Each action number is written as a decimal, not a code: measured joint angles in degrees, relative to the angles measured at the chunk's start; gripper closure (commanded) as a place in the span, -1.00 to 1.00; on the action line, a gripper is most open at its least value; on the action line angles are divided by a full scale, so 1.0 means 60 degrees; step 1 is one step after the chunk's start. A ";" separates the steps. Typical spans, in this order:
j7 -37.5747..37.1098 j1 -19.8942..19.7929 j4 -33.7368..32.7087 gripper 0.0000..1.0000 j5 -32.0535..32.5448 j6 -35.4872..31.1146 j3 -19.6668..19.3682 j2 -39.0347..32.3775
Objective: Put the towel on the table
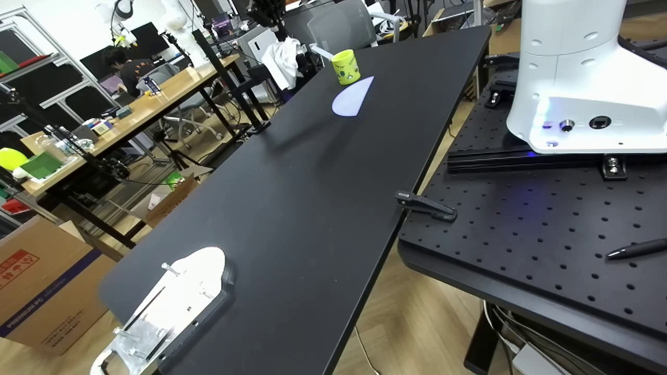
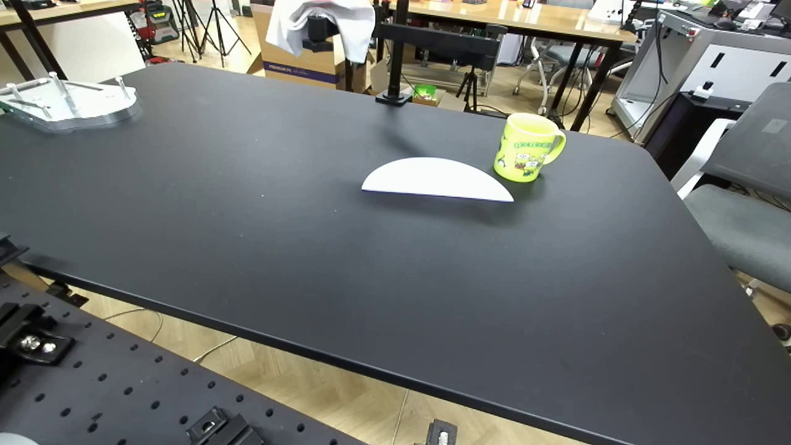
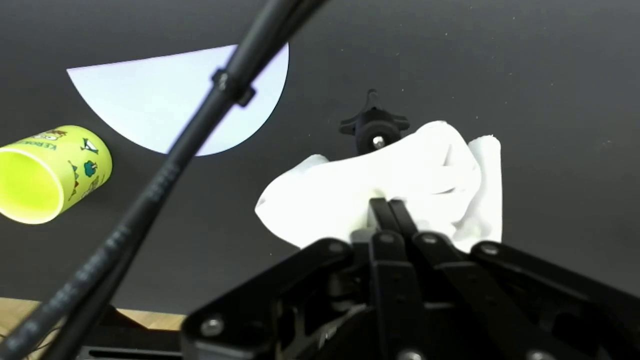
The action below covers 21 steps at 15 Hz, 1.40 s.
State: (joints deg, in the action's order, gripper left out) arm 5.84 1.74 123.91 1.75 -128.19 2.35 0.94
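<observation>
The white towel [image 1: 281,62] hangs crumpled over a black mount beyond the table's far edge. It also hangs near the top of an exterior view [image 2: 355,28]. In the wrist view the towel [image 3: 320,200] lies bunched around my fingertips, overexposed. My gripper [image 3: 390,202] has its fingers almost together, shut on the towel; the pinched fold itself is hidden. In an exterior view the gripper [image 1: 268,13] points down at the towel's top. The black table [image 1: 312,198] also shows in an exterior view [image 2: 278,259].
A yellow-green cup [image 1: 346,66] and a white half-disc [image 1: 353,97] are on the table. A white device with pegs [image 1: 182,291] is at one end. A black post [image 2: 398,55] carries the mount. A black knob [image 3: 374,127] sticks out beside the towel.
</observation>
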 measured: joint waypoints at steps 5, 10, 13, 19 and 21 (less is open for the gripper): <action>-0.0117 -0.0005 0.0316 0.99 0.0143 0.0145 0.0013 0.1182; -0.0763 -0.0258 0.1238 0.99 0.0486 0.0089 -0.0035 0.2923; -0.0954 -0.0609 0.1772 0.99 0.0488 -0.0013 -0.0183 0.3710; -0.0956 -0.0650 0.2402 0.99 0.0486 -0.0097 -0.0040 0.3818; -0.0956 -0.0511 0.2491 0.99 0.0481 -0.0098 0.0120 0.3659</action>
State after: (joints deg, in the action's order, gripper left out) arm 0.10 -1.33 138.85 4.64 -128.77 3.07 22.89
